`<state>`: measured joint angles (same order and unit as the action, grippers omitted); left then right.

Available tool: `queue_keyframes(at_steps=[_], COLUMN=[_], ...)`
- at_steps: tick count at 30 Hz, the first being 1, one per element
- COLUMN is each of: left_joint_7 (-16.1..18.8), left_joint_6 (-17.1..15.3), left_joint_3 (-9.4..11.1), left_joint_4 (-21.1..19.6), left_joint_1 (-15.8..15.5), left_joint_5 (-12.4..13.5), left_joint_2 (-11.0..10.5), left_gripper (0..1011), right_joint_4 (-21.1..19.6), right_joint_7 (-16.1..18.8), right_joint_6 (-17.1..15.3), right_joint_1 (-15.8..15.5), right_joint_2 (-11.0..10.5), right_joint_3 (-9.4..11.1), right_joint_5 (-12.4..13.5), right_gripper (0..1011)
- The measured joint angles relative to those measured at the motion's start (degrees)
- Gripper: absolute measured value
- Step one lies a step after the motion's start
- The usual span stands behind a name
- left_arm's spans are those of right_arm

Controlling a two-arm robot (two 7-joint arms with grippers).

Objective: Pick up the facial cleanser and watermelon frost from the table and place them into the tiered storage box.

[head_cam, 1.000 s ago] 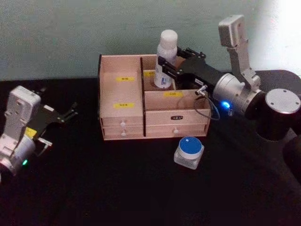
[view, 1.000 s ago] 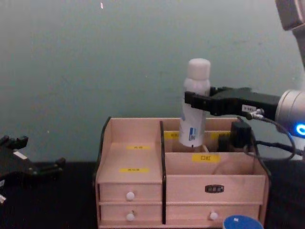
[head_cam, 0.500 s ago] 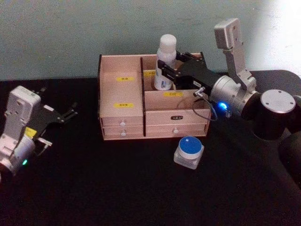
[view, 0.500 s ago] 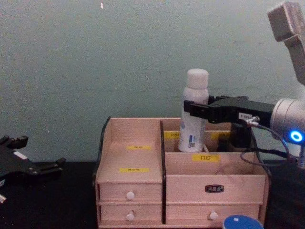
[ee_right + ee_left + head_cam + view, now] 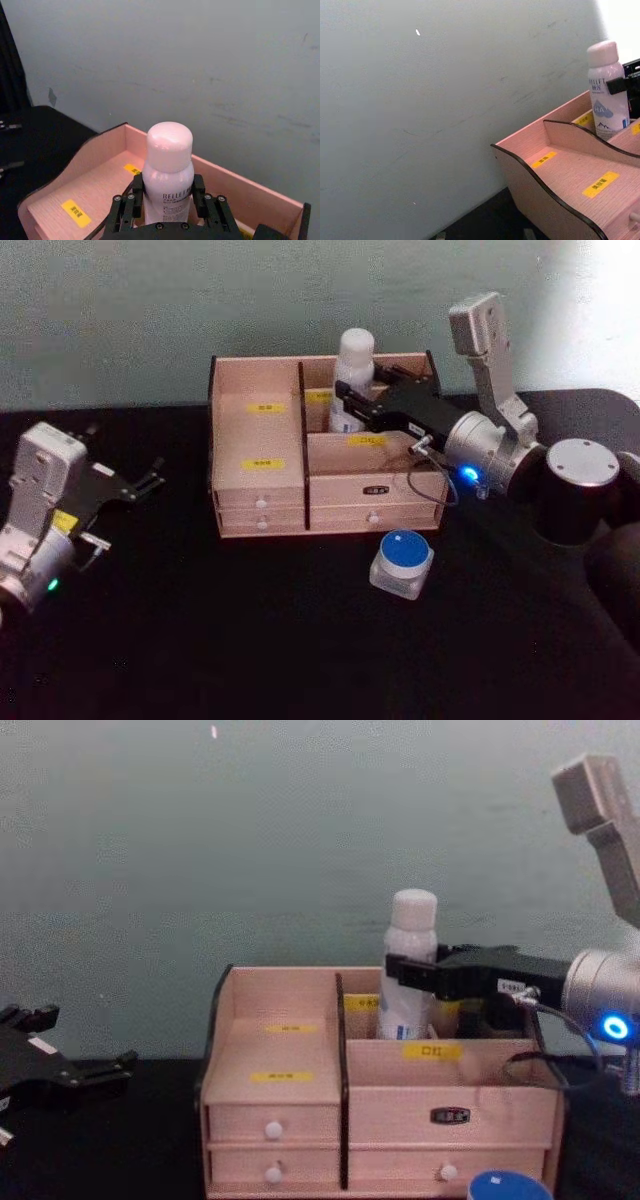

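Observation:
The facial cleanser (image 5: 355, 352), a white bottle with a rounded cap, stands upright in the rear right compartment of the tiered storage box (image 5: 258, 468). My right gripper (image 5: 346, 400) is shut on the bottle's body, reaching in from the right above the box. The same bottle (image 5: 411, 932) rises above the box's back wall (image 5: 285, 988), held by that gripper (image 5: 405, 970). In the right wrist view the fingers (image 5: 134, 186) clamp the bottle (image 5: 167, 150). The watermelon frost (image 5: 402, 560), a small jar with a blue lid, sits on the table in front of the box. My left gripper (image 5: 150, 480) rests open at the far left.
The box has stepped left tiers with yellow labels (image 5: 263, 463) and white-knobbed drawers (image 5: 273, 1130) along its front. A teal wall stands close behind it. The black tabletop (image 5: 250, 640) stretches out in front of the box and the jar.
My right gripper has come down with the bottle, sinking its lower part into the rear right compartment. The left arm and the jar have not moved.

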<state>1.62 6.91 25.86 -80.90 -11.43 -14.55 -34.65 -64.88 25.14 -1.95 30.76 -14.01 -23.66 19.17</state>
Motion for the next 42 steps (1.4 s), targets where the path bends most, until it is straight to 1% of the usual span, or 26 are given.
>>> queue_keyframes(at_steps=[17,24,35,38,39,40,41,42], left_joint_7=[0.0,0.0,0.0,0.0,0.0,0.0,0.0,0.0], left_joint_6=[0.0,0.0,0.0,0.0,0.0,0.0,0.0,0.0], left_joint_3=[0.0,0.0,0.0,0.0,0.0,0.0,0.0,0.0], left_joint_4=[0.0,0.0,0.0,0.0,0.0,0.0,0.0,0.0], left_joint_1=[0.0,0.0,0.0,0.0,0.0,0.0,0.0,0.0], left_joint_5=[0.0,0.0,0.0,0.0,0.0,0.0,0.0,0.0], left_joint_2=[0.0,0.0,0.0,0.0,0.0,0.0,0.0,0.0], left_gripper=[1002,1001,1001,1001,1001,1001,1001,1001], right_joint_4=[4.8,5.1,5.1,5.1,5.1,5.1,5.1,5.1], right_joint_7=[-0.3,-0.5,-0.5,-0.5,-0.5,-0.5,-0.5,-0.5], right_joint_6=[-0.3,-0.7,-0.7,-0.7,-0.7,-0.7,-0.7,-0.7], right_joint_1=[1.4,1.4,1.4,1.4,1.4,1.4,1.4,1.4], right_joint_2=[1.6,1.8,1.8,1.7,1.7,1.7,1.7,1.7], right_joint_3=[-0.2,-0.3,-0.3,-0.2,-0.2,-0.2,-0.2,-0.2], right_joint_5=[-1.2,-2.0,-1.9,-1.9,-1.9,-1.9,-1.9,-1.9], right_gripper=[589,589,592,685,685,750,767,807])
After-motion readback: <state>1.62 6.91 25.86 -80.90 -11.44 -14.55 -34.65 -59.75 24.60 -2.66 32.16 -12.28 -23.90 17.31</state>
